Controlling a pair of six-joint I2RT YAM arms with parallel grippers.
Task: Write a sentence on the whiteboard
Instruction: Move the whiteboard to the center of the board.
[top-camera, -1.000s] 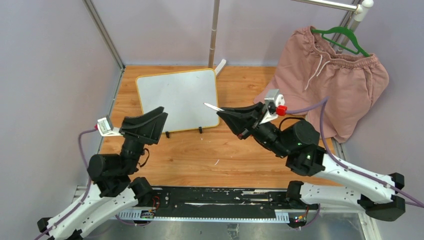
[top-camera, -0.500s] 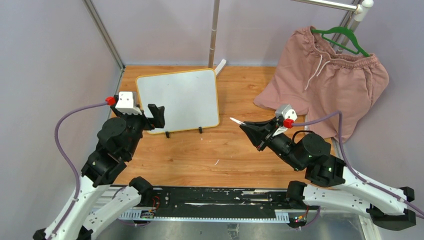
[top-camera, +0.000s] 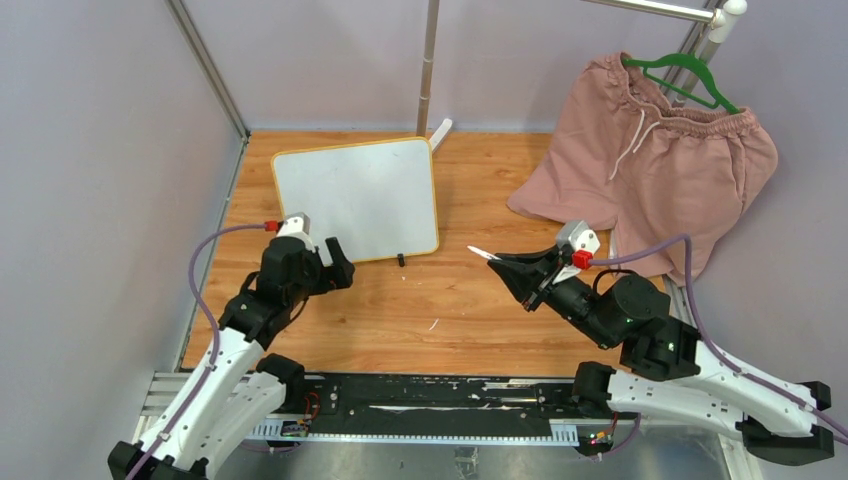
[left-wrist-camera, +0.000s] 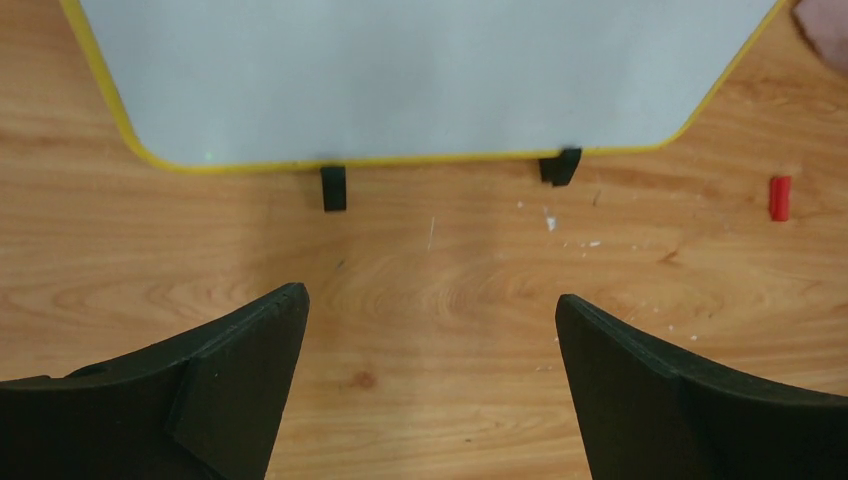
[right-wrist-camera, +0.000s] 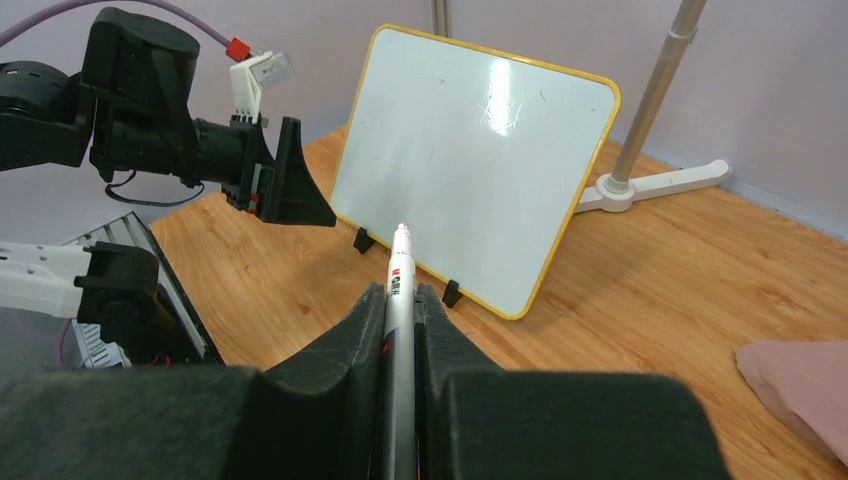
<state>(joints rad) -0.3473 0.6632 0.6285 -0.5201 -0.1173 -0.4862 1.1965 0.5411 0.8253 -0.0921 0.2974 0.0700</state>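
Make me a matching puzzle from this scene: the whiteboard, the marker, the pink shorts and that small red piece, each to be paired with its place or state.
Things:
1. whiteboard
2. marker
3. pink shorts
4. small red piece

Place or state:
A. lying loose on the wooden table
B. hung on a green hanger
C. blank, propped on black feet
D. clamped in the right tool

Pairs: 1-C, 2-D, 3-B, 4-A

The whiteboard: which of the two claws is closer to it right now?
Left. The left gripper hovers open just in front of the whiteboard, at its lower edge. The right gripper, shut on a marker, is off to the board's right, clearly apart.
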